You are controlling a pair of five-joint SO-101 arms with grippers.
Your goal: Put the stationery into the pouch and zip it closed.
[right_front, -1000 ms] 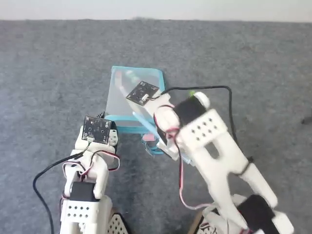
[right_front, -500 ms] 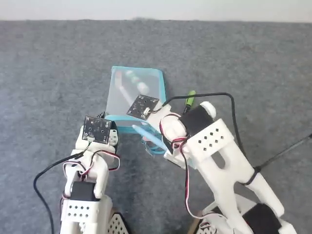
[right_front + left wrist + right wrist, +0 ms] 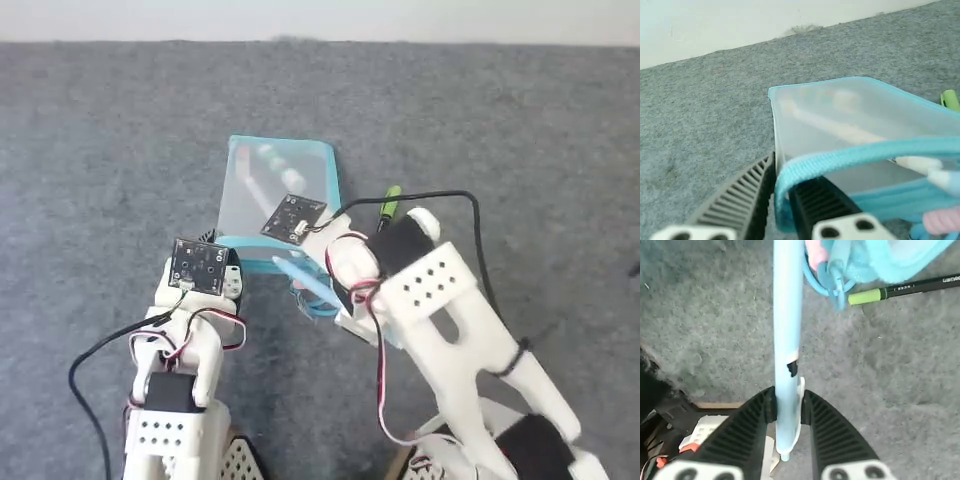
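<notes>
Entry: the translucent flat pouch with turquoise fabric trim (image 3: 275,195) lay on the grey carpet-like table cover (image 3: 500,130), its open mouth turned toward the two arms. Pale stick-shaped items (image 3: 840,127) showed through its wall, so some stationery was judged to be inside already. The left gripper (image 3: 781,182) was clamped on the turquoise trim at the near corner of the mouth, jaws pinching the fabric. The likely reason was to anchor the pouch and keep that lip raised, so the mouth gaped for the other arm. The right gripper (image 3: 788,395) was closed tight on a long light-blue pen (image 3: 787,330) near its rear end, with the free length pointing at the mouth. A hold that far back would leave most of the barrel free to slide in. The pen's front end lay just beside the trim near the middle of the mouth, close to a turquoise cord loop (image 3: 832,282) and a small pink item (image 3: 940,220). Whether the tip had crossed the lip or sat just outside could not be told, as the fabric hid it. The pink item was not identified, possibly a coiled thing. A black pen with a yellow-green cap (image 3: 387,205) lay on the cover just right of the pouch, outside it and apart from both grippers. Judgement: insertion step in hand, one pen left to collect, zip not yet closed.
</notes>
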